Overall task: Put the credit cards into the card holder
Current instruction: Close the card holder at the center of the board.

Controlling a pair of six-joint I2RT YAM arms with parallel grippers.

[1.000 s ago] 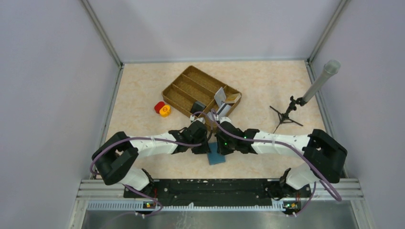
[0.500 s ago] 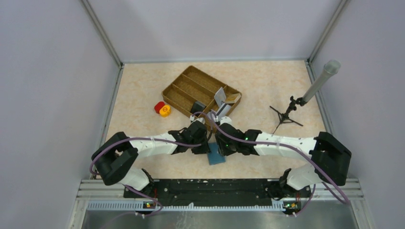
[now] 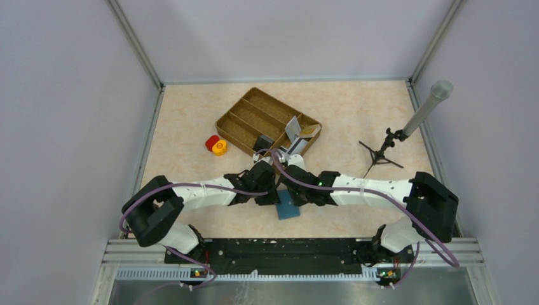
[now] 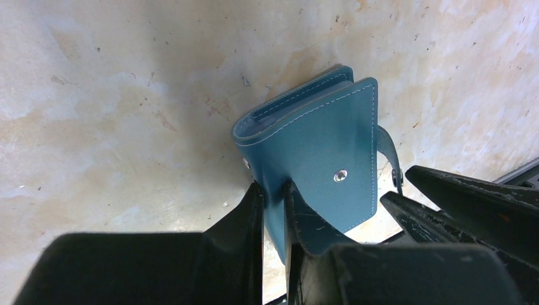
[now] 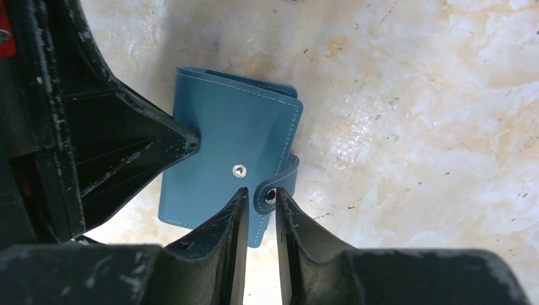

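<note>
Top view: both wrists sit over the card holder (image 3: 289,210), and only its near half shows. Credit cards (image 3: 294,128) in the brown tray (image 3: 251,108) are too small to count; the dark item (image 3: 262,141) beside them is unidentifiable.

Left wrist view: the card holder's lower edge is lost behind the left gripper (image 4: 272,190), and the closing tab (image 4: 388,147) is half behind the cover.

Right wrist view: the card holder's left side is masked by the other arm's black body. The right gripper (image 5: 257,194) does not pinch the closing tab yet.

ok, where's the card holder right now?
Card holder: top view, table centre, near the woven tray, between the right gripper and the left gripper, which pinches its edge.
</note>
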